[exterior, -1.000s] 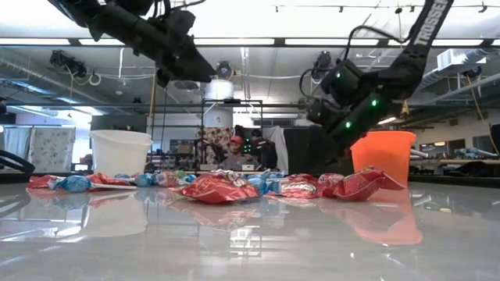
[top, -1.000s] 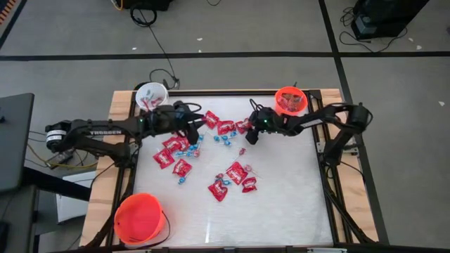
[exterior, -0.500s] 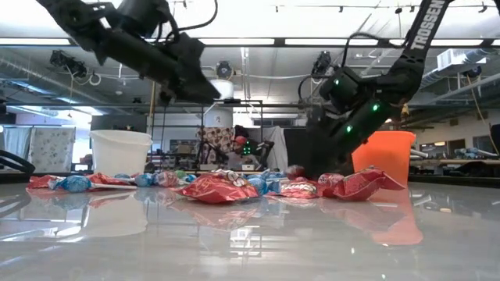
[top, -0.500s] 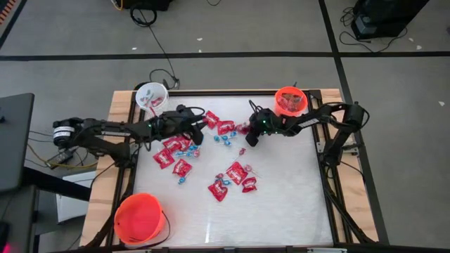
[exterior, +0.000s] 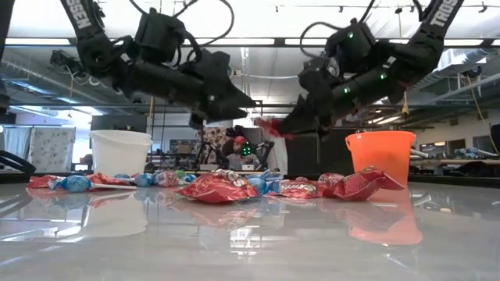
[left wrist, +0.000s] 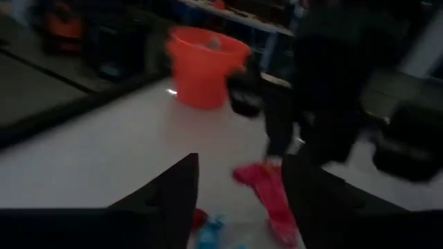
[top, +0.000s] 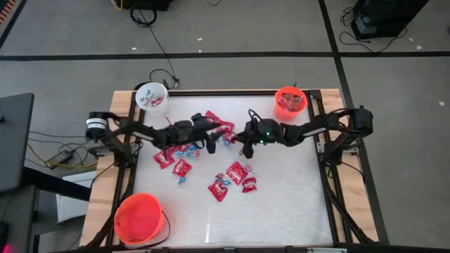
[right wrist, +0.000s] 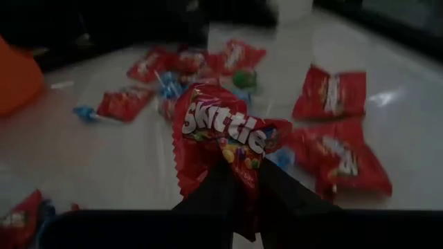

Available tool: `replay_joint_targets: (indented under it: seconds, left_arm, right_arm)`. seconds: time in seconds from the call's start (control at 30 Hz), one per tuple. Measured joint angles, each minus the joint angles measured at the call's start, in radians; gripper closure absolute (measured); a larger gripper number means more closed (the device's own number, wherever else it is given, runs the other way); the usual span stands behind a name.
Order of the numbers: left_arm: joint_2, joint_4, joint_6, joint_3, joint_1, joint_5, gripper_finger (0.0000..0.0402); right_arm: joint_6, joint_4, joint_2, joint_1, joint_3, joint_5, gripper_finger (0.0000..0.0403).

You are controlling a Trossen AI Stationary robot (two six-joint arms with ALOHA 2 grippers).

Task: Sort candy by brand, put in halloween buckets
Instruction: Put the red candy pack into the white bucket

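Observation:
My right gripper [right wrist: 242,187] is shut on a red Skittles packet [right wrist: 221,135], held above the middle of the table; it also shows in the low view [exterior: 268,126]. My left gripper [left wrist: 239,197] is open and empty, in the air just left of the right gripper [top: 245,139], above the candy. In the high view my left gripper [top: 212,143] is over loose red packets and blue sweets [top: 179,151], which lie flat on the table. The white bucket [top: 151,96] stands far left, the small orange bucket [top: 290,100] far right, and the larger orange bucket [top: 139,218] near left. My right gripper pinches one edge of the red Skittles packet [right wrist: 239,166] between its two fingers. The fingers come slanting down from the table's right side. The packet sticks out past the fingertips, lifted clear of the table and of the other candy.
More red packets and sweets [top: 232,181] lie nearer the table's middle. The near right part of the white tabletop [top: 295,204] is bare. The two grippers are close together. The room behind shows equipment and a person far off in the low view [exterior: 237,148].
My right gripper has dipped to the candy, shut on a red packet and risen with it, so the packet is lifted clear. My left gripper has gone from near the white bucket toward the table's right, and has come close to the right gripper.

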Motion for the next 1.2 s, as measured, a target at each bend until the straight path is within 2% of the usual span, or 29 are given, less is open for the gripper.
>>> replay_joint_targets:
  seconds: [0.1,0.23,0.4,0.57,0.7,0.83,0.87,1.03,1.2]
  left_arm:
    - [0.025,0.021,0.030,0.000,0.002,0.094,0.0158]
    - [0.034,0.064,0.104,0.001,-0.011,0.101,0.0139]
    - [0.035,0.096,0.123,0.004,-0.017,0.079,0.0145]
    - [0.045,0.075,0.083,0.005,-0.017,0.047,0.0200]
    - [0.046,0.075,0.085,0.005,-0.018,0.051,0.0277]
    - [0.046,0.082,0.062,0.005,-0.017,0.050,0.0374]
    - [0.046,0.082,0.056,0.005,-0.017,0.049,0.0386]
    - [-0.048,-0.043,0.053,0.005,0.006,0.039,0.0397]
    - [-0.312,-0.432,0.030,0.004,0.059,-0.054,0.0398]
  right_arm:
    - [0.010,0.022,-0.015,0.012,0.000,0.039,0.0357]
    - [0.016,0.020,-0.029,0.010,0.000,0.041,0.0356]
    - [0.016,0.035,-0.031,0.011,0.000,0.029,0.0356]
    - [0.015,0.038,-0.031,0.011,0.000,0.022,0.0355]
    - [0.015,0.041,-0.031,0.011,0.000,0.009,0.0355]
    - [0.017,0.045,-0.031,0.011,0.000,0.008,0.0355]
    - [0.022,0.045,-0.031,0.011,0.000,0.010,0.0354]
    - [0.059,0.043,-0.034,0.012,0.006,0.051,0.0337]
    - [0.069,-0.093,-0.035,-0.005,0.003,0.055,0.0294]
